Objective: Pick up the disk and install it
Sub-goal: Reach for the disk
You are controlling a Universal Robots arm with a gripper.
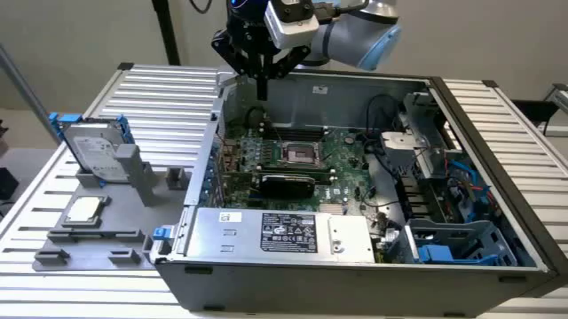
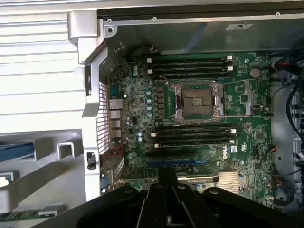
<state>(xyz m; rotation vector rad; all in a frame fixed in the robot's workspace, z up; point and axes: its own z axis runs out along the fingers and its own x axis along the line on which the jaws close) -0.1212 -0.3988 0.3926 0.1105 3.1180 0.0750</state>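
Between closed gripper (image 1: 263,94) and disk (image 1: 96,151), computer case wall (image 1: 215,126) and ribbed tabletop (image 1: 159,100).

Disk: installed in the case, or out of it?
Out. The disk stands upright in the grey holder outside the computer case, on the exterior view's left; the gripper is shut above the case.

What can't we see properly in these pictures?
- Exterior view: the grey holder hides the lower part of the disk, and the words on the disk's label are too small to read.
- Exterior view: the print on the black label of the grey box is too small to read.
- Wrist view: the tool covers part of the green board.
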